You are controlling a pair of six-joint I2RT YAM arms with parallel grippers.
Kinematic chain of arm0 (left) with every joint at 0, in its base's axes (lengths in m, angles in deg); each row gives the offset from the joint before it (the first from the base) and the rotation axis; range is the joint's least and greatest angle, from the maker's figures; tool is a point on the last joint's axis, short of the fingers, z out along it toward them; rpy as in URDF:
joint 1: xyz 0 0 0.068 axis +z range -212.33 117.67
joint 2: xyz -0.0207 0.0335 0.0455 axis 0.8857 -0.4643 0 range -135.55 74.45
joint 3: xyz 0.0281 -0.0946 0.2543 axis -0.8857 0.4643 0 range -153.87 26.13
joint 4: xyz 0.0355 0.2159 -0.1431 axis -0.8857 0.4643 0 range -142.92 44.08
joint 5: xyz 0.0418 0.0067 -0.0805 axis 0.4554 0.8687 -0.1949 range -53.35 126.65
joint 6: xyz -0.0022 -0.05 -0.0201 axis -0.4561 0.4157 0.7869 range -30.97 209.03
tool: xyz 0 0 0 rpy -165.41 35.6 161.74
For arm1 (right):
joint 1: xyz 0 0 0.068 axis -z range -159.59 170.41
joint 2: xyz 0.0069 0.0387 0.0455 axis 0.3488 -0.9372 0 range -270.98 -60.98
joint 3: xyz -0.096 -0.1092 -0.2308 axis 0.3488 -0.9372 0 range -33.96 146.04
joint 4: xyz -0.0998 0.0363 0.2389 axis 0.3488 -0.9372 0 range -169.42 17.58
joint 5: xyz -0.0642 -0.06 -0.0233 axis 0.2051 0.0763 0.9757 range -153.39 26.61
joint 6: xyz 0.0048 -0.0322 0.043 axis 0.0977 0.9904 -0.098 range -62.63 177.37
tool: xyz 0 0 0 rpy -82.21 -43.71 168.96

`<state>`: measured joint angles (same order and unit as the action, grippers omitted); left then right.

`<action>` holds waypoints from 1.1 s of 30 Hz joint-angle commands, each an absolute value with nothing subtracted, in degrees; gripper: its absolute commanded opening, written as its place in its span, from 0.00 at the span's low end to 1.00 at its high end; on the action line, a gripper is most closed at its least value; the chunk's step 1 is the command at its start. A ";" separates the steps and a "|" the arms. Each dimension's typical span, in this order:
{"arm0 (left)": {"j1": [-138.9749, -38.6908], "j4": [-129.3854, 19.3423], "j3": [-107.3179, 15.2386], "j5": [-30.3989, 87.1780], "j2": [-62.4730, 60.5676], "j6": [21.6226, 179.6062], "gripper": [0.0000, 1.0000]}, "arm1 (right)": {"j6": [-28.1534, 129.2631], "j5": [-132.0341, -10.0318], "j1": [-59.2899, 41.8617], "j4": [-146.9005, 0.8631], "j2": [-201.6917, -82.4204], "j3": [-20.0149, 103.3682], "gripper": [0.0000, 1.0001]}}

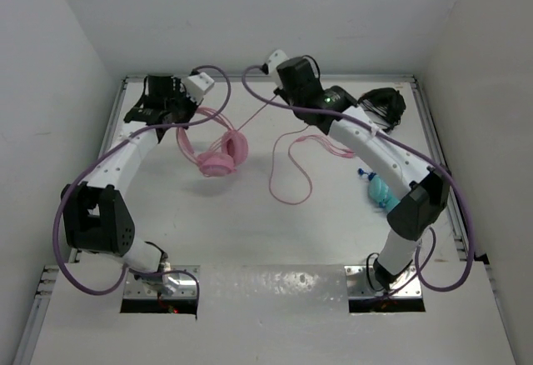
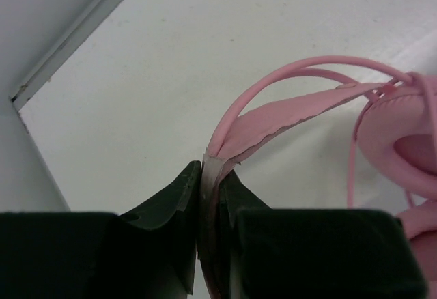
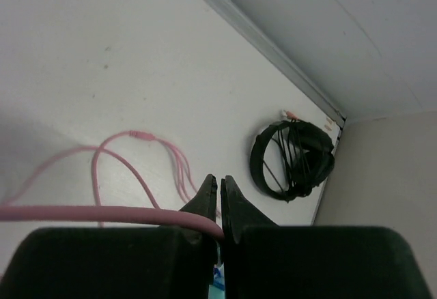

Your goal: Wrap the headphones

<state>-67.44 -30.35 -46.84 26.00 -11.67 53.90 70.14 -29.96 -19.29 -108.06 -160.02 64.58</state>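
Left fingers [image 2: 174, 203] clenched on the headband [image 2: 287, 118], headphones [image 1: 218, 158] hanging left of centre over the worktop [image 1: 250, 240]. Right fingers [image 3: 235, 210] pinch the cable [image 3: 102, 212] — thin grip, it may slip out; a taut pull could drag the earcups [image 2: 403, 135] or snag the slack lying mid-worktop.

Pink headphones hang over the white table [image 1: 250, 223], which carries their looped pink cable [image 1: 287, 177], a coiled black cable [image 1: 383, 102] and a blue-green object [image 1: 381, 192].
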 commanded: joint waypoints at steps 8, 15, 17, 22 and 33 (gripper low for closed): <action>-74.11 -18.66 -48.92 17.17 -9.66 47.02 0.00 | 70.91 -30.87 -12.82 -106.70 -165.48 84.09 0.00; -71.91 -9.68 -61.83 5.54 -9.22 63.68 0.00 | 61.71 -50.25 -3.24 -95.93 -159.25 61.37 0.00; -71.74 -8.09 -64.84 2.83 -9.13 66.61 0.00 | 59.84 -59.47 -2.18 -90.04 -158.28 57.38 0.00; -71.47 -4.41 -74.65 -3.34 -9.22 74.08 0.00 | 52.37 -67.35 -2.26 -78.50 -161.42 49.37 0.07; -67.26 -5.10 -98.64 -9.75 -13.52 90.60 0.00 | 38.84 -73.85 -4.55 -55.22 -175.23 43.48 0.78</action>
<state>-68.97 -2.09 -91.60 -3.10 -13.14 80.39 43.87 -71.64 -3.71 -66.58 -173.57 45.35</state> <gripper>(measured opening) 0.118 0.757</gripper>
